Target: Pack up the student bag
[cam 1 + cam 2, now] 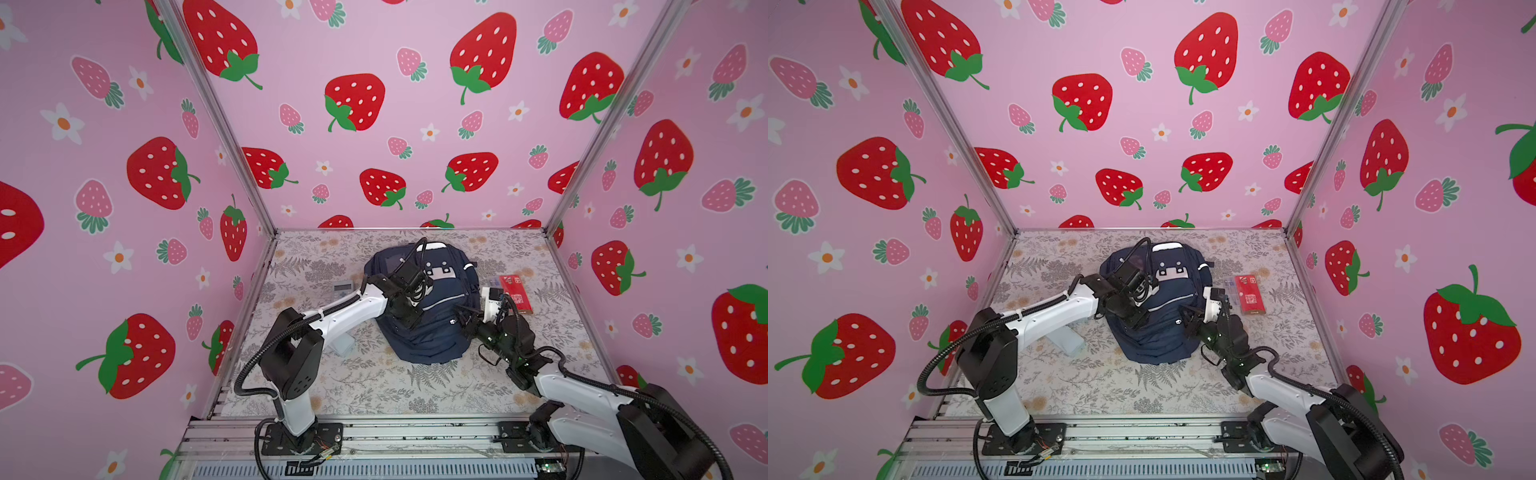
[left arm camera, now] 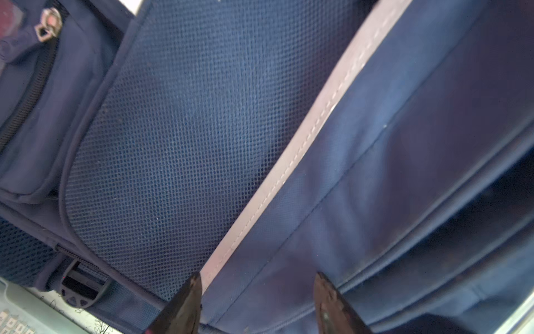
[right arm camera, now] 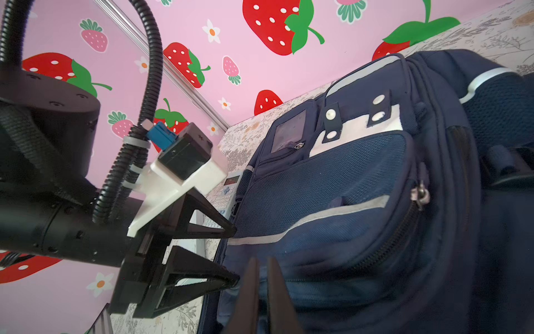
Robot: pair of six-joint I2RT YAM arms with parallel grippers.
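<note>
The navy bag point(image 1: 428, 340) lies front up on the bench point(image 1: 374, 386), directly beneath the left gripper point(image 2: 257, 276), whose jaws stand apart over a pale stripe, gripping nothing. The right gripper point(image 3: 262, 260), closed, sits at the bag's edge; whether it pinches cloth is unclear. Soft and slack, the bag would likely sag if lifted by loose fabric, so the zip pull point(image 3: 420, 195) or a pocket lip looks the surer hold. A red box point(image 1: 515, 293) lies beyond the right gripper.

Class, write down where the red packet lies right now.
In both top views the red packet lies flat on the table, on the right side, a little way right of the student bag.
</note>
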